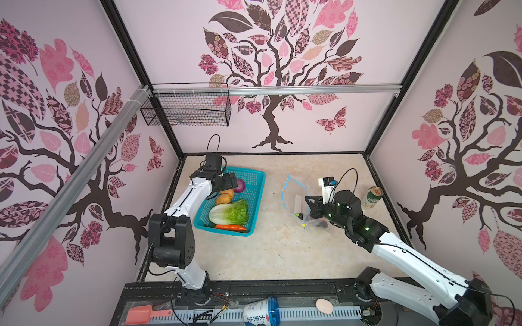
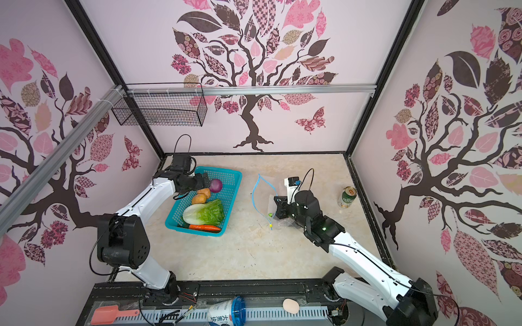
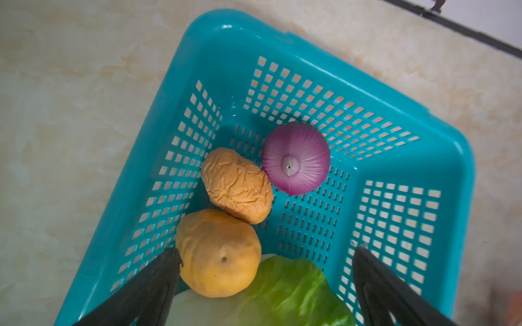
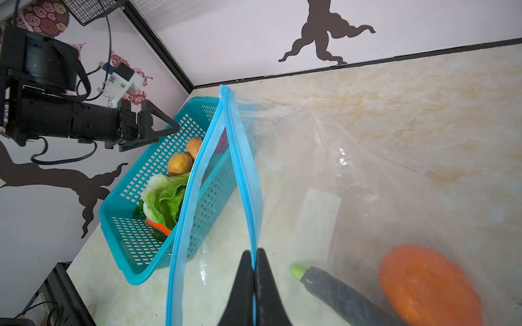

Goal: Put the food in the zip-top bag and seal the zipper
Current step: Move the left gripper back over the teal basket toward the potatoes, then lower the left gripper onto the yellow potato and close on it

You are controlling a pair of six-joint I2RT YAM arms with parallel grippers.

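Right pincer (image 4: 254,259) clenched the zipper (image 4: 245,180) over a marbled beige surface (image 1: 282,248) inside tree-mural walls (image 1: 169,56); the zipper ran ahead of it, mouth facing the released left pincer (image 3: 267,249).

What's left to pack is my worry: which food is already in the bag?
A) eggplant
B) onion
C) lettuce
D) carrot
A: the eggplant lies inside the bag, while the onion, lettuce and carrot sit in the basket.

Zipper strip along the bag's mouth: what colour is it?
The zipper is light blue, clearest in the right wrist view.
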